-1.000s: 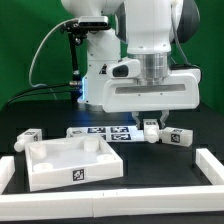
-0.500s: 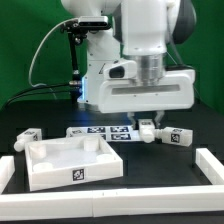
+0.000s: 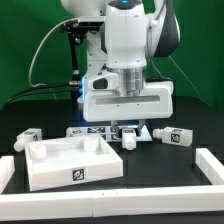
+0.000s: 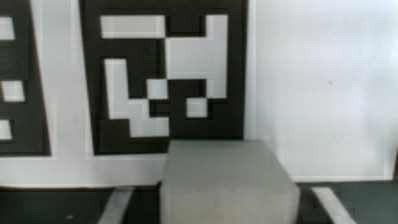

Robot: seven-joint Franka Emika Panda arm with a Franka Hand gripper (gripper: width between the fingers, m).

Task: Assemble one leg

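Observation:
My gripper (image 3: 128, 132) is shut on a leg (image 3: 130, 141), a small white block, and holds it down on the marker board's front edge, behind the tray. In the wrist view the leg (image 4: 228, 178) fills the middle between the jaws of the gripper (image 4: 228, 200), with a large black-and-white tag of the marker board (image 4: 160, 70) beside it. The fingers themselves are blurred. Another leg (image 3: 27, 137) lies at the exterior view's left. A third leg (image 3: 176, 137) lies at the exterior view's right.
The large white square tray (image 3: 70, 172) with a raised rim sits in front of the marker board. A white frame (image 3: 205, 165) borders the black table at the front and sides. The threaded end of the third leg points at the gripper from the exterior view's right.
The arm has moved toward the exterior view's left with the leg in the gripper, from near the right-hand leg to the marker board's front edge.

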